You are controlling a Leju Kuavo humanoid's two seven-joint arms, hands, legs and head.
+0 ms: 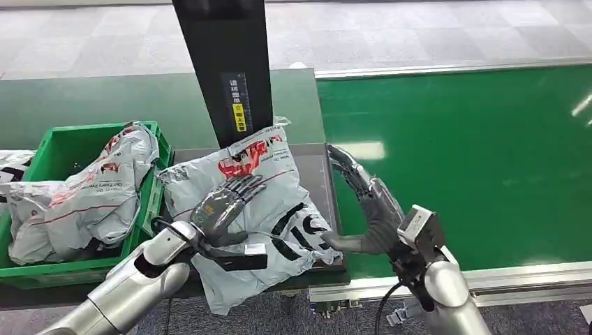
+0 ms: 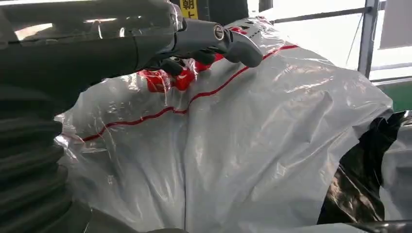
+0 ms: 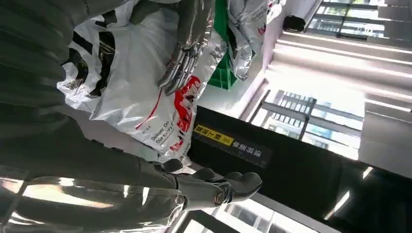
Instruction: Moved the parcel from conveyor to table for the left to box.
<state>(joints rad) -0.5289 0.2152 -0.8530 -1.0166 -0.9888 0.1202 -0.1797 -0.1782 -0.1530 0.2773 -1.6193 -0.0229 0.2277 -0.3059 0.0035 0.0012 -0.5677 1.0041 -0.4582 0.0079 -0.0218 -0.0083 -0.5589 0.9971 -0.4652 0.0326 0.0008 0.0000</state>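
belt (image 1: 475, 153): big green conveyor running along the right side, nothing sitting on the stretch I can see.
table (image 1: 317, 162): dark top sitting just beside the belt, with a black post (image 1: 223, 66) standing at its back edge.
bin (image 1: 63, 150): green crate sitting to the left of the table, already holding crumpled mailers (image 1: 84, 195). Guessing this is the "box".
parcel (image 1: 258, 209): white poly bag with red and black print, lying flat on the table and hanging a bit over the near edge. So it's off the belt already.
left hand (image 1: 227, 206): lying palm down on top of the parcel, fingers stretched out flat, not wrapping anything as far as I can tell. In its wrist view the thumb (image 2: 238, 43) is hovering right at the plastic.
right hand (image 1: 363, 202): standing at the parcel's right edge, fingers spread wide and pointing away, holding nothing. Looks like it's letting go.
step: I'd say the handover is happening, right side done, left side taking over.
next: the left hand is going to need an actual grip on that slippery bag, then a lift over the bin's wall. A loose pinch could let it slide off the table.
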